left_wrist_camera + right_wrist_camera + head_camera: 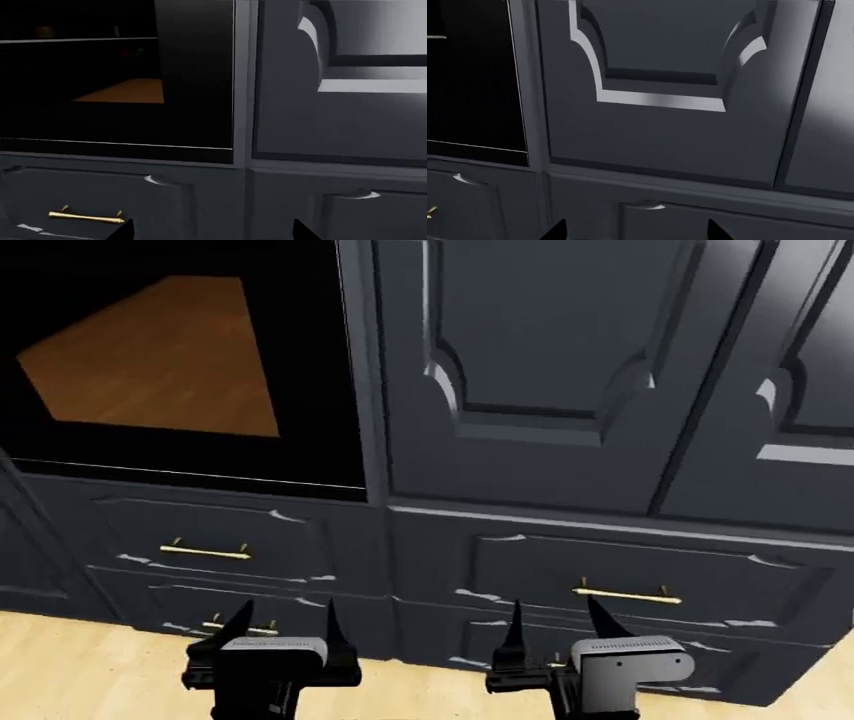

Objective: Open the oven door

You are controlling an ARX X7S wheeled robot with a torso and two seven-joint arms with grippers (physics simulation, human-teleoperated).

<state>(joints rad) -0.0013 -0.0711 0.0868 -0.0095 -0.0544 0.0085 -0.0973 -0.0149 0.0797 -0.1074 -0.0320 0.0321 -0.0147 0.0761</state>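
Observation:
The oven door (174, 360) is a glossy black panel at the upper left of the head view, flush with the cabinet front and mirroring an orange wooden floor. It also fills the upper left of the left wrist view as dark glass (120, 75) and shows as a black strip in the right wrist view (474, 75). My left gripper (286, 625) hangs open low down, below the oven and in front of the drawers, touching nothing. Beside it, my right gripper (555, 625) is open too, facing the navy cabinet. Only dark fingertips (127, 230) (714, 230) show in the wrist views.
A navy raised-panel cabinet door (534, 360) stands right of the oven, with another (801, 390) further right. Navy drawers with brass handles (204, 551) (627, 593) run beneath. Pale wooden floor (80, 670) lies at the bottom left.

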